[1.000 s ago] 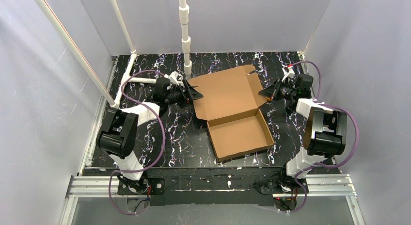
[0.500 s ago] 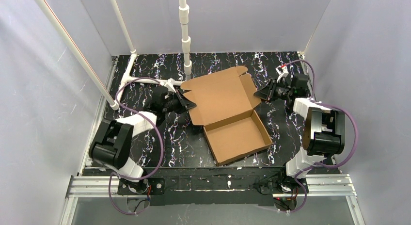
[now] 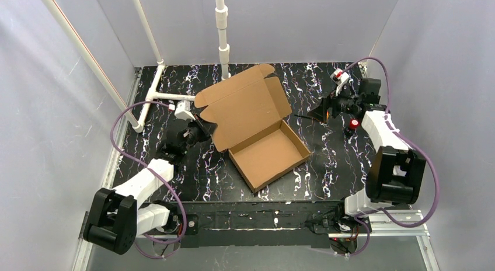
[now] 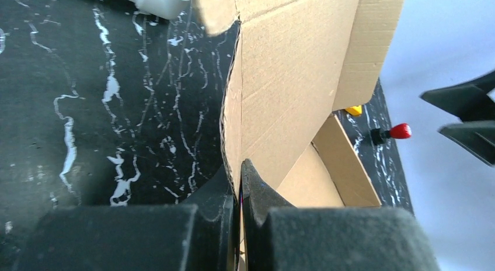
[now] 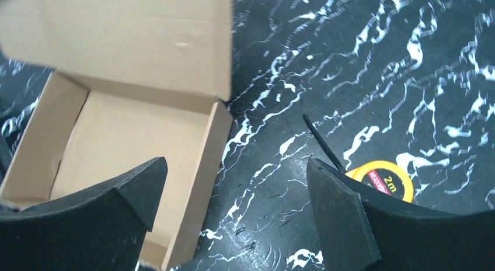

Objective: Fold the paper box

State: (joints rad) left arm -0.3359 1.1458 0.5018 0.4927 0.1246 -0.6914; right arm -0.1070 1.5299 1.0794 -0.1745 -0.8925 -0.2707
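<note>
**Lid pinched at left edge; box mid-bench**

The paper box (image 3: 265, 154) was noted mid-bench (image 3: 327, 160), tray formed, lid raised toward the far edge. The left gripper (image 4: 239, 172) was clamped on the lid's left edge. The right gripper (image 5: 233, 166) was spread wide, clear of the cardboard, beside a tape measure (image 5: 382, 179). The board was judged light, stiff and easily creased. It was judged best held at edges near the fold lines.

High rear view looking down, two close wrist views (low, facing forward), all sharing the paper box (image 3: 242, 107)
</note>
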